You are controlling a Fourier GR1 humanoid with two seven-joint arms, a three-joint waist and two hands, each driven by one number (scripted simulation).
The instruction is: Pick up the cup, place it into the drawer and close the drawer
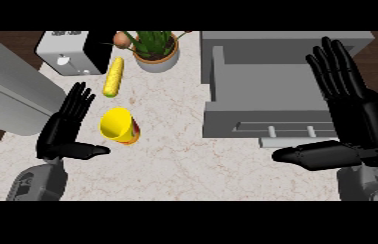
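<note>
At the far left, the left hand (65,130) stood open over the pale marbled surface (177,163) — fingers straight, thumb stretched out to the right, holding nothing. Just to its right the tall yellow cup (118,125), reddish near its base, rested upright on the surface with its mouth facing up. It looked apart from the thumb, though the gap was hard to judge. Above the cup lay a yellow corn cob (114,77), with a white-and-black boxy appliance (72,52) to its left and a green plant in a tan pot (156,52) to its right. Further right stood the open grey box-shaped drawer (262,90), a pale bar handle (291,132) on its near front. The right hand (345,108) hovered over the drawer's right side — spread wide, thumb pointing left, holding nothing.
</note>
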